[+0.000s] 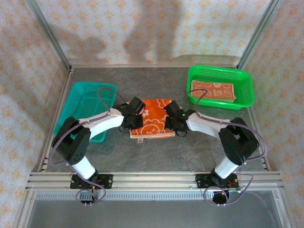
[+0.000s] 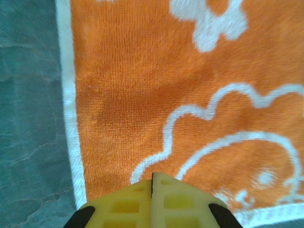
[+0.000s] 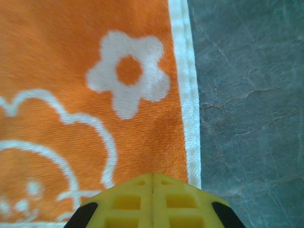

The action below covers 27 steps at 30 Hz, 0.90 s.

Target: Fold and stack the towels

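Your orange towel [image 1: 151,118] lies flat on the desk [image 1: 156,154], between the two arms. The left tool [image 2: 153,179] sits over the towel's left border and the right tool [image 3: 153,179] over its right border. Both are fully closed, yellow pads pressed together, and I see no cloth caught between them.

Watch for this: if you descend with the pads closed, they will likely push and rumple the towel rather than grasp it. Opened too far inside the white hem, they may pinch a ridge of cloth instead of the edge, so the fold would come out skewed. With both tools this near the towel, a fold across it could bring them together.

Beyond the towel's right side, a green basket [image 1: 246,90] holds folded towels [image 1: 213,90]. A teal basket [image 1: 85,102] lies just off the towel's left side, close under the left arm [image 1: 102,124], which could nudge it.
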Each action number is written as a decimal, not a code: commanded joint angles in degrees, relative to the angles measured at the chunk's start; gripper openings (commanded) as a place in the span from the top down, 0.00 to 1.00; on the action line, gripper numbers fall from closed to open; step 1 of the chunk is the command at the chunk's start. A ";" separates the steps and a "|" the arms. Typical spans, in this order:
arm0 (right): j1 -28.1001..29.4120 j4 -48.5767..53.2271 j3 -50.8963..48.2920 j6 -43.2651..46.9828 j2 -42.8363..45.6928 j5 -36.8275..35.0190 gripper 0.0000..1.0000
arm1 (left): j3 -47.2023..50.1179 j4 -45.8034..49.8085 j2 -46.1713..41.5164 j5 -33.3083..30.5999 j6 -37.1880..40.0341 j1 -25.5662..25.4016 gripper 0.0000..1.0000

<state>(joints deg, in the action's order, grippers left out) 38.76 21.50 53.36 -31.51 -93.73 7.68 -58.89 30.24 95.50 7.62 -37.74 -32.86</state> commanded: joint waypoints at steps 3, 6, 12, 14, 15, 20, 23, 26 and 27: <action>0.65 -2.77 -4.87 -2.18 -0.29 -0.52 1.00 | 6.31 -3.54 1.04 1.45 -2.69 -0.44 0.96; 2.55 -2.50 -8.40 -3.65 2.60 -1.47 1.00 | 10.79 -4.98 -1.08 1.41 -4.64 -2.52 0.96; 6.09 -0.57 -15.13 -8.16 10.74 -2.69 1.00 | 16.91 -5.92 -7.26 1.54 -11.17 -8.40 0.98; 6.28 0.82 -15.50 -8.36 13.76 -2.95 1.00 | 16.70 -4.37 -9.61 1.26 -12.05 -9.15 0.97; 6.26 1.97 -15.04 -8.10 15.09 -3.31 1.00 | 16.20 -3.46 -10.95 1.17 -11.97 -9.15 0.96; 5.09 7.52 -8.27 -3.90 16.45 -5.55 1.00 | 8.60 2.63 -12.76 -1.96 -6.86 -6.92 0.99; 1.84 7.26 -3.89 -1.27 13.92 -5.17 1.00 | 4.62 2.88 -10.25 -1.19 -3.48 -2.60 1.00; -1.91 6.03 1.48 1.25 9.12 -4.56 1.00 | -0.09 2.12 -6.29 -1.58 0.04 1.17 1.00; -2.80 5.75 3.62 2.47 6.96 -4.48 1.00 | -1.58 1.86 -4.54 -1.93 1.26 2.13 1.00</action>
<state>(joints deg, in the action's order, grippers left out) 38.33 26.74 52.86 -32.97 -82.61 5.26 -57.17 30.35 87.18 8.12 -41.47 -33.06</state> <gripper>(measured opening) 0.049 0.045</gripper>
